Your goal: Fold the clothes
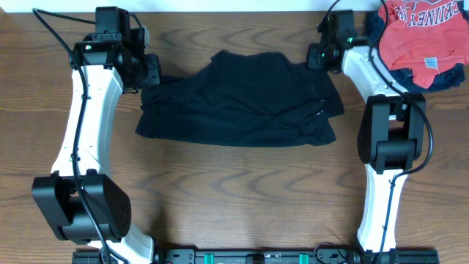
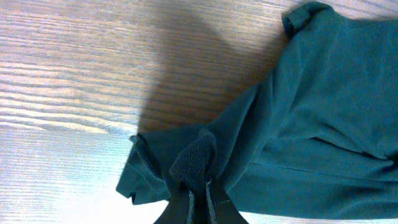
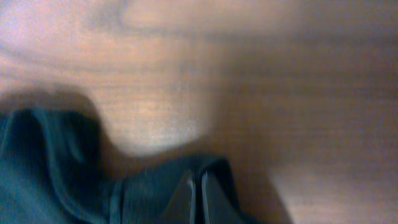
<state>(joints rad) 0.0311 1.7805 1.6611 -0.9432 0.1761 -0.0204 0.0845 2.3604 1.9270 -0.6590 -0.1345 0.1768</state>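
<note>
We saw the black shirt (image 1: pixel 242 103) bunched on the tabletop (image 1: pixel 234 191), the left end effector (image 2: pixel 198 193) and right end effector (image 3: pixel 200 196) each clenched on a far corner. We judged that such shallow pinches could slip, skewing the fold.

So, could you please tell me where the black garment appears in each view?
Overhead: black garment in the centre of the picture.
Left wrist: black garment right and bottom, corner pinched by left fingers.
Right wrist: black garment lower left, edge at right fingers.
Shared landmark: wooden table under it.
</note>
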